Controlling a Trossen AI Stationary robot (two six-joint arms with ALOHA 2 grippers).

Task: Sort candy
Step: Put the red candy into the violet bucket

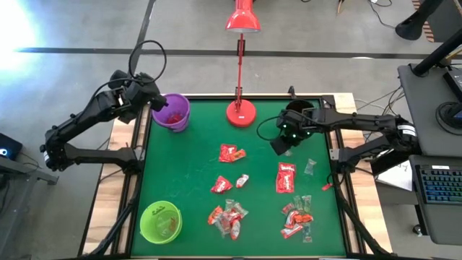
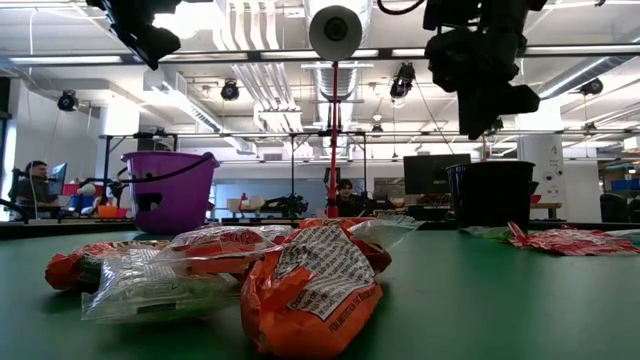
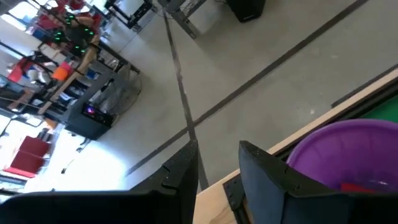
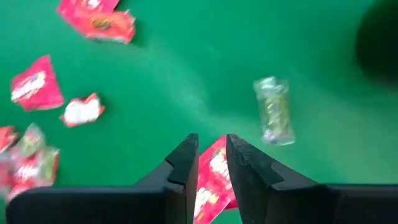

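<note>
wrapped candy [image 1: 231,213] lies scattered over the green table [image 1: 195,180] from centre toward five o'clock, with one red piece inside the purple cup [image 1: 173,112] at ten o'clock. the right gripper [image 1: 278,146] hangs above the mat at two o'clock, near a black cup [image 1: 296,115], fingers narrowly apart and empty. the left gripper [image 1: 155,101] hovers by the purple cup's rim, a narrow gap between its fingers, holding nothing. a green cup [image 1: 160,221] sits at seven o'clock and a red lamp [image 1: 241,112] at twelve.

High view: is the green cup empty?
No. The green cup at the table's near left corner has at least one clear-and-green-wrapped candy lying inside it.
</note>
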